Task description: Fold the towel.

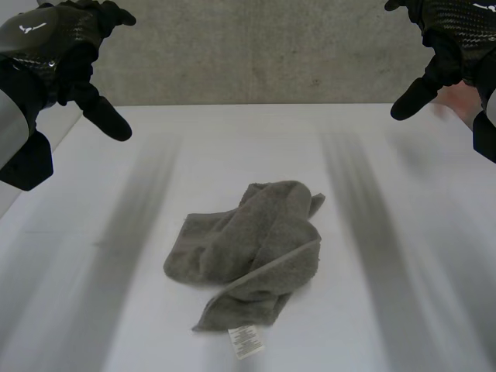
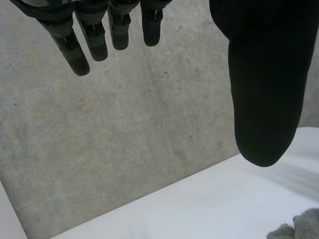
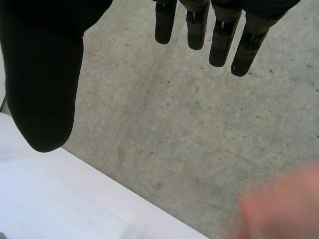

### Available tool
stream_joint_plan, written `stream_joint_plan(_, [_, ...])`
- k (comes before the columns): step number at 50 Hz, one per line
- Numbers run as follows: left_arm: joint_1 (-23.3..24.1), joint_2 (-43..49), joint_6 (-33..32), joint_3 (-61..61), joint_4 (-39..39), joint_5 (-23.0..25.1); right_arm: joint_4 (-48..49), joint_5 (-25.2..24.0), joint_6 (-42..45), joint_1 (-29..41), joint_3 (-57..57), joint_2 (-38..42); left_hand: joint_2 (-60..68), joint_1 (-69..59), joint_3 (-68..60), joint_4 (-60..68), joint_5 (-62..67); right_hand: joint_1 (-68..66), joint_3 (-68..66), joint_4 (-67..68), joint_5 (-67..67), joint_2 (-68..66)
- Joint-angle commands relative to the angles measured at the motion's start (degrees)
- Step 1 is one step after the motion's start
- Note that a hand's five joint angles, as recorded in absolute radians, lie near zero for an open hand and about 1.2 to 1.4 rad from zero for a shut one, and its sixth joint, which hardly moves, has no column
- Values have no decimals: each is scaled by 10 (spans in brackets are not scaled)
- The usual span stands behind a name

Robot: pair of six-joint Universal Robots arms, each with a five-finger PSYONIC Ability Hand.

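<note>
- Before me stood a white table (image 1: 403, 256).
- A grey towel (image 1: 252, 244) lay crumpled near its middle.
- Its white label (image 1: 246, 341) rested flat on the table at the end nearest me.

Left hand (image 1: 66, 46), right hand (image 1: 449, 35): black, carbon-weave shell on the backs, small white mark (image 1: 31, 27) on the left one. Fingers (image 2: 79, 42) segmented, dark grey. Thumb (image 2: 264, 89) smooth matte black. Left forearm (image 1: 9, 124) grey.

White table (image 1: 387, 232); grey concrete wall (image 1: 256, 54) behind; person's hand (image 1: 463, 101) (blurred) near table's far edge.
</note>
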State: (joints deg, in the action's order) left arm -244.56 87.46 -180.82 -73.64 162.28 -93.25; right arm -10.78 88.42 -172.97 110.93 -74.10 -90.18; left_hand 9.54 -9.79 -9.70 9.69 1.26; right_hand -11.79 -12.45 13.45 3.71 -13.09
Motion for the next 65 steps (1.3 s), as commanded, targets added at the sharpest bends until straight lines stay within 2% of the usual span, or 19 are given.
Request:
stream_joint_plan(1, [1, 4, -1, -4, 1, 0, 1, -7, 3, 2, 0, 0, 7, -4, -5, 5, -10, 18, 25, -34, -37, 31])
stream_joint_plan(7, [2, 13, -1, -6, 0, 1, -8, -38, 25, 5, -1, 4, 12, -9, -10, 10, -5, 18, 25, -34, -37, 31])
stream_joint_plan(15, [26, 63, 14, -27, -31, 1, -11, -120, 167, 11, -48, 66, 27, -24, -25, 25, 10, 18, 25, -34, -37, 31])
stream_joint_plan(17, [43, 70, 45, -68, -45, -3, 7, -156, 252, 12, -68, 97, 27, -24, -25, 25, 10, 18, 25, -34, -37, 31])
stream_joint_plan(18, [43, 70, 45, -68, -45, -3, 7, -156, 252, 12, -68, 98, 27, -24, -25, 25, 10, 18, 25, -34, -37, 31])
stream_joint_plan(20, [49, 74, 103, -128, -39, -3, 29, -197, 320, 14, -87, 132, 30, -28, -29, 29, 13, 18, 25, -34, -37, 31])
stream_joint_plan(25, [59, 93, 186, -203, 7, 0, 59, -253, 359, 8, -87, 214, 54, -51, -52, 52, 37, 18, 25, -34, -37, 31])
stream_joint_plan(31, [109, 134, 211, -257, 52, -1, 117, -292, 364, 5, -76, 311, 62, -60, -61, 61, 45, 18, 25, -34, -37, 31])
stream_joint_plan(43, [176, 214, 216, -265, 101, -4, 225, -294, 358, 6, -78, 388, 99, -97, -98, 98, 82, -57, -50, 40, 38, -44])
stream_joint_plan(45, [181, 229, 216, -260, 133, -13, 248, -295, 359, 9, -75, 405, 215, -212, -213, 213, 197, -234, -227, 217, 215, -221])
stream_joint_plan(46, [181, 229, 216, -260, 133, -13, 248, -295, 359, 9, -75, 405, 215, -213, -214, 214, 198, -235, -229, 219, 216, -222])
stream_joint_plan(48, [182, 236, 212, -258, 174, -35, 279, -296, 357, 11, -65, 417, 478, -475, -476, 476, 461, -605, -598, 588, 586, -592])
stream_joint_plan(49, [182, 236, 212, -258, 175, -35, 279, -296, 357, 11, -65, 417, 479, -477, -478, 478, 462, -607, -600, 590, 588, -594])
stream_joint_plan(50, [182, 239, 210, -256, 196, -53, 297, -293, 356, 12, -58, 419, 633, -630, -631, 631, 615, -681, -675, 665, 662, -668])
stream_joint_plan(54, [181, 237, 200, -242, 238, -87, 331, -278, 339, 13, -37, 414, 705, -702, -703, 703, 687, -682, -675, 666, 663, -669])
stream_joint_plan(59, [166, 230, 134, -181, 272, -124, 364, -207, 250, 13, 11, 380, 705, -702, -703, 703, 687, -682, -675, 666, 663, -669])
stream_joint_plan(61, [127, 217, 77, -124, 287, -133, 388, -132, 177, 13, 48, 348, 705, -702, -703, 703, 687, -682, -675, 666, 663, -669])
stream_joint_plan(64, [98, 199, 25, -59, 305, -133, 409, -69, 121, 12, 82, 314, 705, -702, -703, 703, 687, -682, -675, 666, 663, -669])
stream_joint_plan(65, [98, 199, 25, -59, 306, -133, 409, -69, 120, 12, 82, 314, 705, -702, -703, 703, 687, -682, -675, 666, 663, -669])
